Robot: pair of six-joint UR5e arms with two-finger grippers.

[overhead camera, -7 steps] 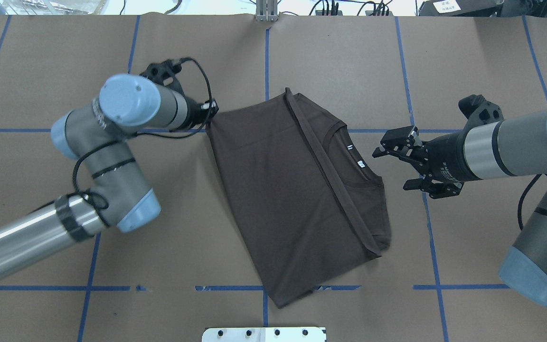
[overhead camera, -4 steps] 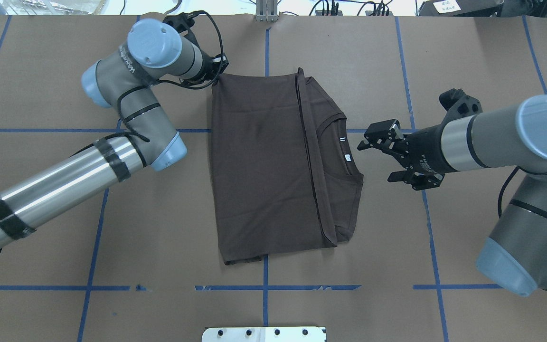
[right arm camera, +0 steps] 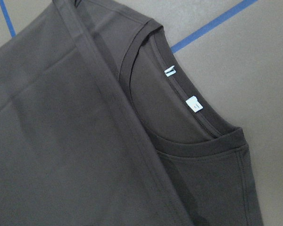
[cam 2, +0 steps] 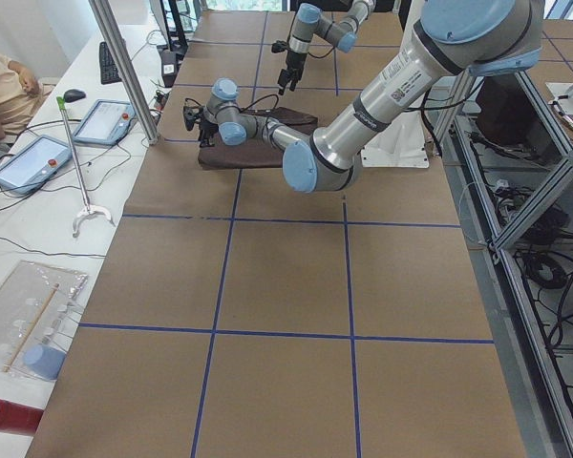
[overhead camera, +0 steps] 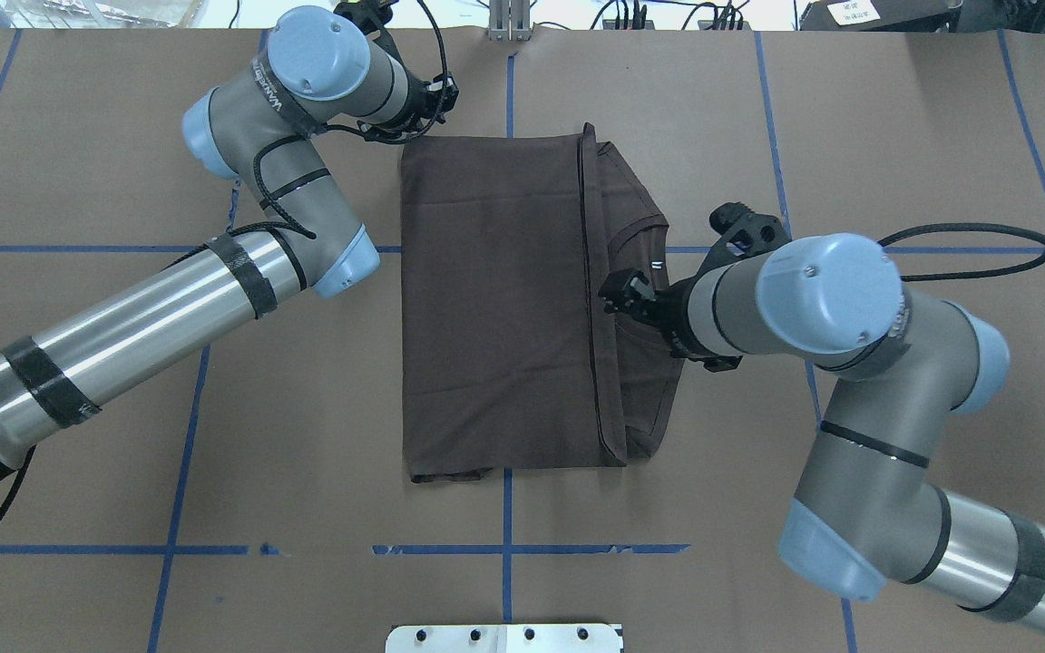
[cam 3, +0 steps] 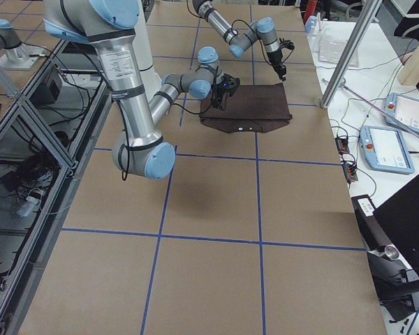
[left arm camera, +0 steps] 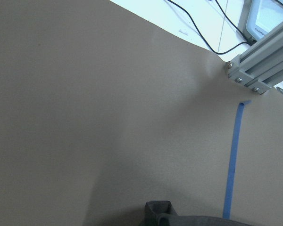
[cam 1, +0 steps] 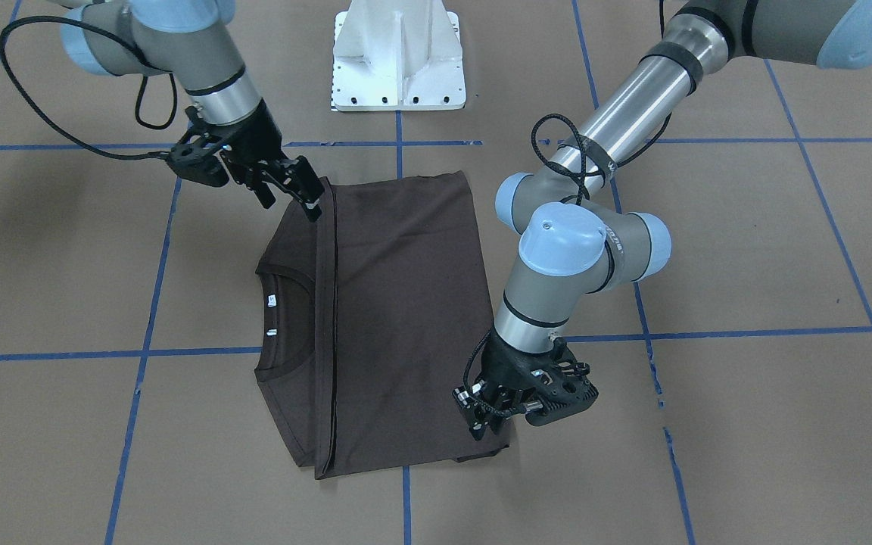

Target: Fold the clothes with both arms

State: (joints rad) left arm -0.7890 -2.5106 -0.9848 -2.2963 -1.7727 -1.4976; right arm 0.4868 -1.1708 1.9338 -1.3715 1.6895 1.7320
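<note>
T-shirt [overhead camera: 495,308] lies half-folded mid-frame in the overhead view. My left gripper [cam 1: 478,422] is opening at its upper-left corner, and my right gripper [overhead camera: 620,292] hovers spread over the folded hem [overhead camera: 588,209]. Seems I'm squaring up. Next I'd lower the right and grab that edge.

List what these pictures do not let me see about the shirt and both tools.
- T-shirt edge under the left tool: overhead view, its own wrist covers it; left wrist view shows paper only.
- Print on the neck tags: right wrist view, too small.
- Fingers of the right tool: right wrist view, outside the frame.
</note>
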